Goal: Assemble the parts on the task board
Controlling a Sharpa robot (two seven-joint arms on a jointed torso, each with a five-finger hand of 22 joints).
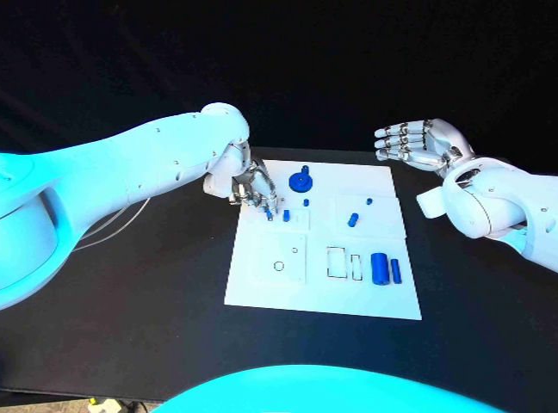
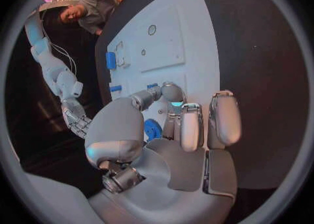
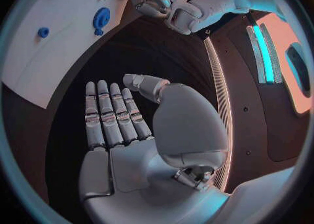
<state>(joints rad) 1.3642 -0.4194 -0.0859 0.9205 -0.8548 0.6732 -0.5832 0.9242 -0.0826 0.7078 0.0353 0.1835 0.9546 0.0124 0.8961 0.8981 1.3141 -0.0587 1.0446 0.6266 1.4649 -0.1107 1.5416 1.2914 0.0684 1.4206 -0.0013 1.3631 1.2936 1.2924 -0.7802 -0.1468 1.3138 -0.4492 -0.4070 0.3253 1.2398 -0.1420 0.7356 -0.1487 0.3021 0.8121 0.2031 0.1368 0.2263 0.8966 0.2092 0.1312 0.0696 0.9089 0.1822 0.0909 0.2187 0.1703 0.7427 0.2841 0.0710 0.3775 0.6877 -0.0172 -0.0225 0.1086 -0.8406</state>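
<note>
The white task board (image 1: 323,249) lies mid-table. My left hand (image 1: 252,191) reaches down over its far left part, and thumb and a finger are closed above the board, with a small blue peg (image 1: 287,215) at their tips. The left wrist view shows the same peg (image 2: 152,86) at the fingertips of my left hand (image 2: 177,130), with the blue gear (image 2: 152,129) under the palm. That blue gear (image 1: 303,181) sits near the board's far edge. My right hand (image 1: 422,144) hovers off the board's far right corner, fingers straight, holding nothing; the right wrist view shows this hand (image 3: 124,130) likewise.
Another blue peg (image 1: 354,219) lies tilted on the board's right half. A thick blue cylinder (image 1: 379,268) and a thinner blue bar (image 1: 396,271) lie near the right edge beside rectangular slots (image 1: 345,262). A round hole (image 1: 279,264) is at the near left. Black table surrounds the board.
</note>
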